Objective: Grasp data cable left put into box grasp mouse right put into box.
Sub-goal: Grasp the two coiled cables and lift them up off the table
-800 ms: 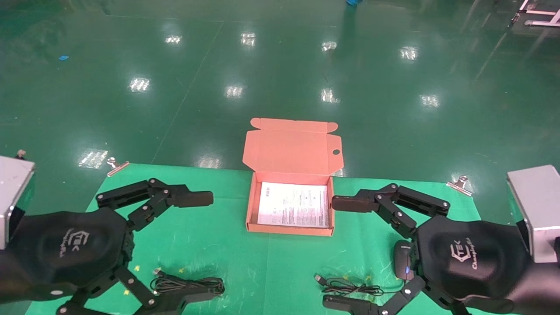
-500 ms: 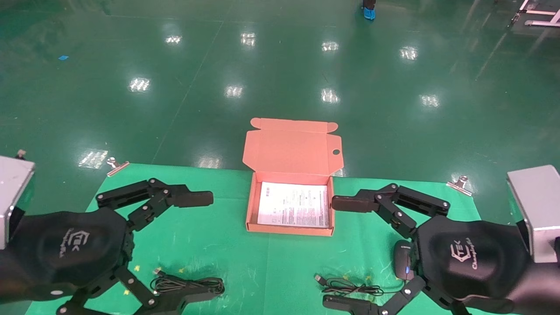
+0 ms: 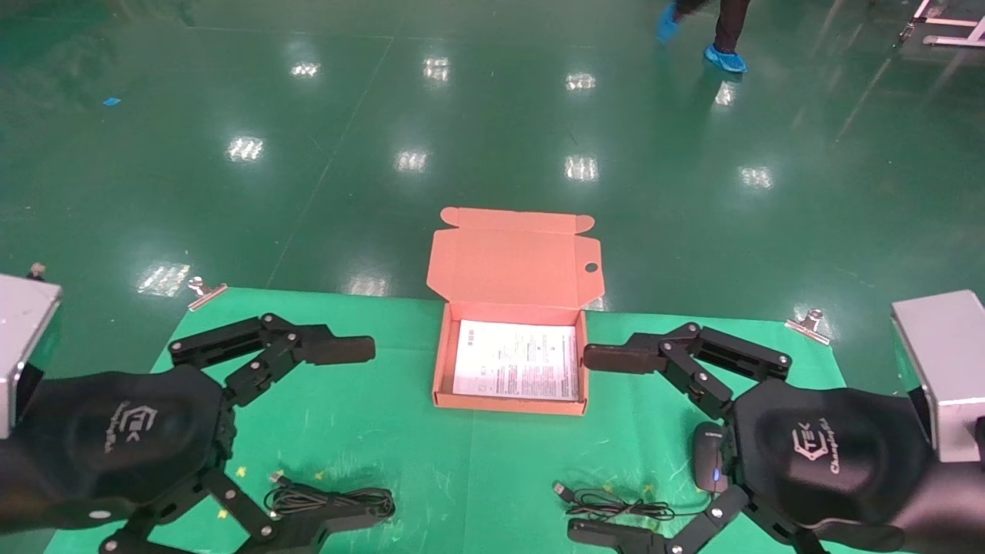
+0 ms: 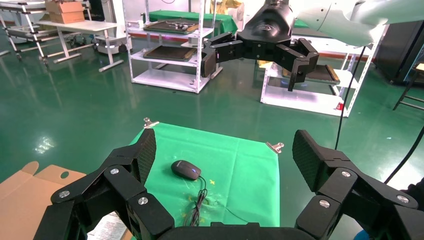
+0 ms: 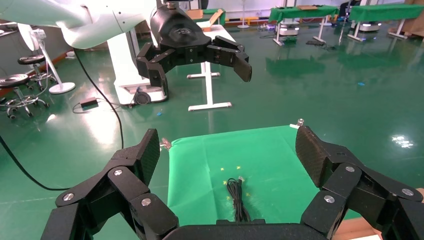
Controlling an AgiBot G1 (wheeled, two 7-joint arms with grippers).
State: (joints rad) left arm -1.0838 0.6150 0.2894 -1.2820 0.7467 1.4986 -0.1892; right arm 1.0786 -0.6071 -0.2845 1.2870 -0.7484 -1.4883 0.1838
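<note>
A person's legs in dark trousers [image 3: 729, 23] and blue shoe covers [image 3: 724, 59] have come into sight on the floor at the far edge of the head view, well beyond the right claw [image 3: 602, 446] and the box; a moment earlier only a scrap of blue showed there, farther left.

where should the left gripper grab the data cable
Grip the data cable across the middle of its bundle, coming straight down with the open left gripper. The loops lie flat on the green cloth in a long narrow hank, so pinching across its narrow width should catch all strands; the plug end is loose.
</note>
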